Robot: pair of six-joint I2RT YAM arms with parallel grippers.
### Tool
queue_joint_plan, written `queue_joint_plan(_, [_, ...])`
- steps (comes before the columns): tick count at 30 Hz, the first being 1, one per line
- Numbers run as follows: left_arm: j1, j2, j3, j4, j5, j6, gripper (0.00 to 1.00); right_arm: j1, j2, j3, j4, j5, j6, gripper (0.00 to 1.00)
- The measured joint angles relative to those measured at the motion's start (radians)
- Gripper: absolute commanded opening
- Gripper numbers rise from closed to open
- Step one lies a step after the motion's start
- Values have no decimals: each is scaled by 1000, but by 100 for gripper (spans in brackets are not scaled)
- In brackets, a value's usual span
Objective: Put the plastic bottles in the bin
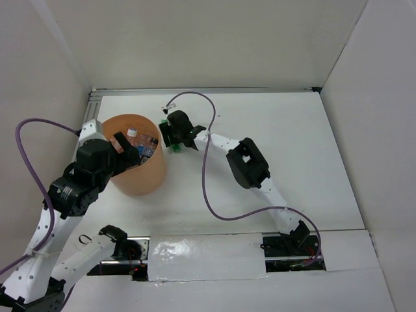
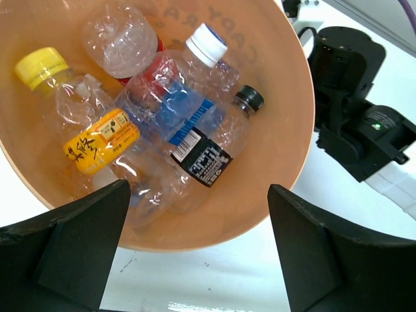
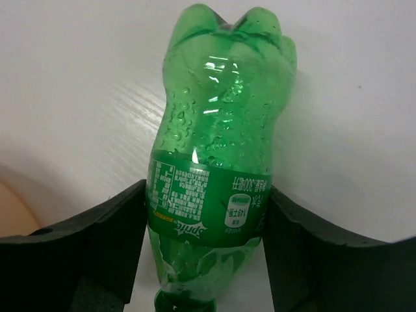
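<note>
While the green bottle (image 3: 220, 149) lies flat, right claw (image 3: 207, 208) clasps it.

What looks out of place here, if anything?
One green bottle is outside the bin, just beside it, clamped by the right gripper. The other bottles already lie in the bin, several of them crumpled. Nothing looks spilled.
</note>
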Motion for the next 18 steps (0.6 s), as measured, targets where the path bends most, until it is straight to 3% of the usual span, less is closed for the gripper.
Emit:
queue_joint_plan(4, [6,-66,-39,1,29,9,100,4,-22,-64,62,10,-33,45])
queue_joint_plan(6, [8,-113,-59,1,43,18,100,3,-53,-116,80,7,-60,39])
queue_joint_plan(13, [11,-264,-64,1,106,23,100,-33,-235,-306,0,-61,-184,7])
queue_joint_plan(15, [11,-284,-66,2,134,26,100,-56,-288,-311,-39,-96,-217,1])
queue_joint_plan(18, [11,-316,-90,2,180,30,100,-107,-380,-281,-81,-171,-257,0])
